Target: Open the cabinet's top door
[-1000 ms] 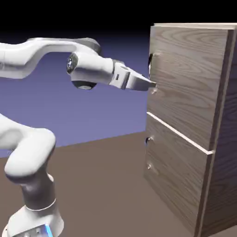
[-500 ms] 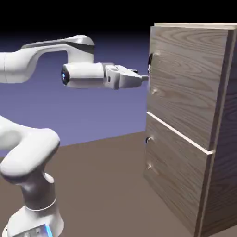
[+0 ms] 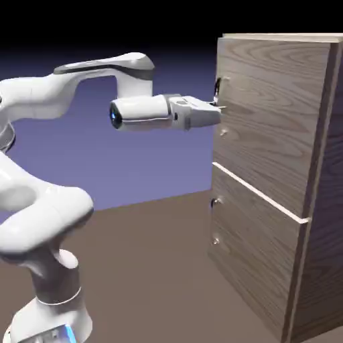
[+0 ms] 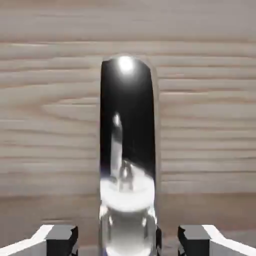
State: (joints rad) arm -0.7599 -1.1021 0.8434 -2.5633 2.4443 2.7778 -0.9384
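From the exterior view's left, your hand point(image 3: 221, 107) is at the handle point(image 4: 127, 125), fingers parted either side, gaps visible, no hold seen. To the right, the top door point(image 3: 275, 114) sits closed on the cabinet point(image 3: 328, 234): approach made; grip and opening outstanding.

Tall cabinet point(image 3: 271, 120) in grey-brown wood grain with wavy darker streaks; a pale, almost white seam point(image 3: 261, 193) divides its upper door point(image 3: 268, 100) from its lower door point(image 3: 254, 248). Upper handle point(image 4: 127, 125): glossy black and mirror-silver with white glints. Robot arm point(image 3: 47, 224): white, with grey joints and blue light at its base.
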